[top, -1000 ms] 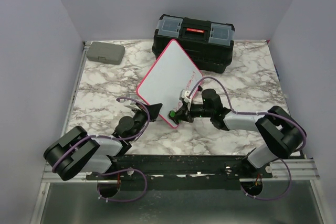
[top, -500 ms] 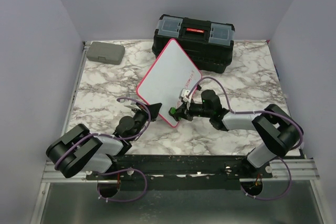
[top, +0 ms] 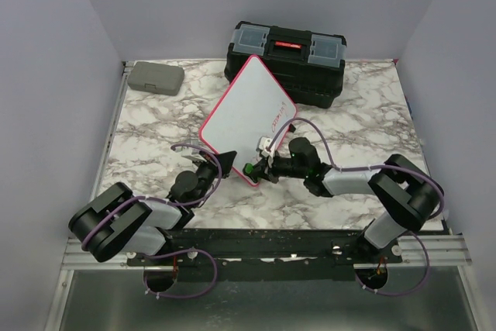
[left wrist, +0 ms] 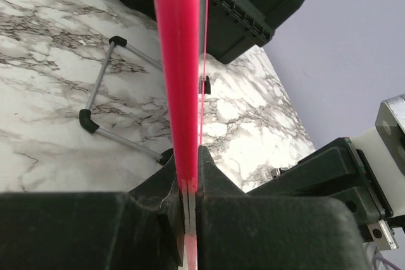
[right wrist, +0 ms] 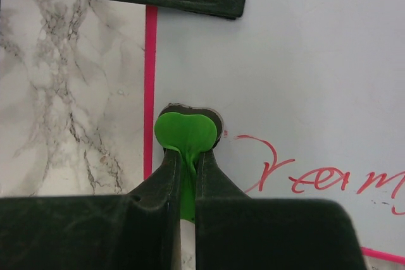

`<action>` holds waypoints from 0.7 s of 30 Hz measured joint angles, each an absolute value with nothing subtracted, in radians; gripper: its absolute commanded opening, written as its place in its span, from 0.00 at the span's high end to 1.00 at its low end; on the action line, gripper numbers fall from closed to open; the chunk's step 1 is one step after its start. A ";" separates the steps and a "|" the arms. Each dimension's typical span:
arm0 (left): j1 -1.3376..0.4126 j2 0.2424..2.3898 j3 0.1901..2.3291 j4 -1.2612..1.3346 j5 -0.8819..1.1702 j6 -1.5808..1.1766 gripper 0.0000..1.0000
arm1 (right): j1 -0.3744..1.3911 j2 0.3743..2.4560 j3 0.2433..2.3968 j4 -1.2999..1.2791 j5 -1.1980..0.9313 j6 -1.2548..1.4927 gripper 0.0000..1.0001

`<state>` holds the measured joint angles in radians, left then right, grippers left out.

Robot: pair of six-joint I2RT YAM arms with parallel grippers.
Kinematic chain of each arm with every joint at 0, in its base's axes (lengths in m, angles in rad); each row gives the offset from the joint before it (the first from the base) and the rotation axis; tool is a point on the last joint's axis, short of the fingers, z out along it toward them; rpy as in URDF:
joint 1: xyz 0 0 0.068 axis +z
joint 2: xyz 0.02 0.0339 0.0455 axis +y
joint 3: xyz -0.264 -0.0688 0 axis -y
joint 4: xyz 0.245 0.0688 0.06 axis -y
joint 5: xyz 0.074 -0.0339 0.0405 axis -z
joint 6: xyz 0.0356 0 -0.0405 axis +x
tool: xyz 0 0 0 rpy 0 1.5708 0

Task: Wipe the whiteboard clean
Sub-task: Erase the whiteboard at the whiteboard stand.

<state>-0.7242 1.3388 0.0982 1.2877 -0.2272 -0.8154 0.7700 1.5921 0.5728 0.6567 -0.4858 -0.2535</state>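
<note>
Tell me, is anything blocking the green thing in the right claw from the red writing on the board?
Nothing visible does. The green piece in the right gripper sits at the whiteboard beside the red writing, only bare white between them. The left gripper clamps the pink frame, clear of it.

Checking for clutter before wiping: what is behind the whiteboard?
The black toolbox stands behind the whiteboard; the board's top corner covers part of its front.

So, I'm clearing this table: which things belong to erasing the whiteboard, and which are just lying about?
In the job: whiteboard with red writing; left tool clamping it; right tool holding a green piece.
Lying about: black toolbox; grey case.
</note>
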 measured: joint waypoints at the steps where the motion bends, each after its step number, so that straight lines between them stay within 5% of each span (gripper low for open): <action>1: -0.722 1.339 0.098 1.287 -0.231 -0.812 1.00 | 0.768 1.599 0.579 0.659 -0.478 -0.240 0.99; 21: -0.714 1.325 0.091 1.277 -0.236 -0.817 1.00 | 0.781 1.599 0.601 0.644 -0.374 -0.222 0.99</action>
